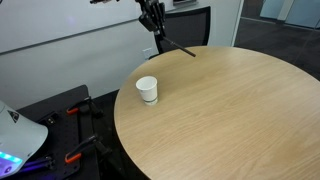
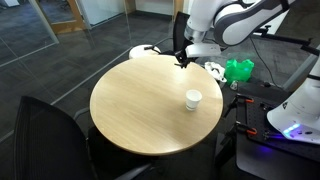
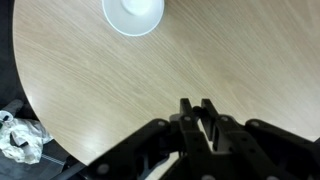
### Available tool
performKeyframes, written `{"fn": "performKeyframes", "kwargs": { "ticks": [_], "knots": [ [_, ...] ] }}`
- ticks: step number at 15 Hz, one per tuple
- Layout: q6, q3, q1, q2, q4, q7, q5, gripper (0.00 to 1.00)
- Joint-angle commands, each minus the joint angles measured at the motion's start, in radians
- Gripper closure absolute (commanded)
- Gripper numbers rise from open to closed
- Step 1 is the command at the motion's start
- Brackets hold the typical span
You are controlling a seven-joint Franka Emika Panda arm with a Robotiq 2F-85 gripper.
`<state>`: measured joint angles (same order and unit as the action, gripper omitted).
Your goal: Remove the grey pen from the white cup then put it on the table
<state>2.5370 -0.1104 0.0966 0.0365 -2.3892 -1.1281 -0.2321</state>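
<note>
While the white cup (image 1: pixel 147 90) stands upright just inside the table (image 1: pixel 240 120) edge, its inside reads plain white in the wrist view, where the top border cuts off part of its rim. Grey pen (image 1: pixel 178 47) is out of the cup: 1 thin, straight, dark stick slanting down from the gripper (image 1: pixel 157 32), over a stretch of table edge farther round, well apart from the cup. Jaws clamped on its upper end; the 2 fingers (image 3: pixel 185 108) sit close together in the wrist view. The pen's lower tip hangs above the tabletop. In an exterior view the gripper (image 2: pixel 181 57) is a dark blob and the pen is thin but can be made out.
</note>
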Motion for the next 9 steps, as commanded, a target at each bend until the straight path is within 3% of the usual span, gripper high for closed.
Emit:
{"fn": "performKeyframes", "kwargs": {
  "ticks": [1,9],
  "knots": [
    [0.024,0.062,-0.011,-0.062,0.044,-0.056,-0.014,0.96],
    [0.002,0.184,-0.063,-0.294,0.244,-0.192,-0.050,0.96]
  ]
}}
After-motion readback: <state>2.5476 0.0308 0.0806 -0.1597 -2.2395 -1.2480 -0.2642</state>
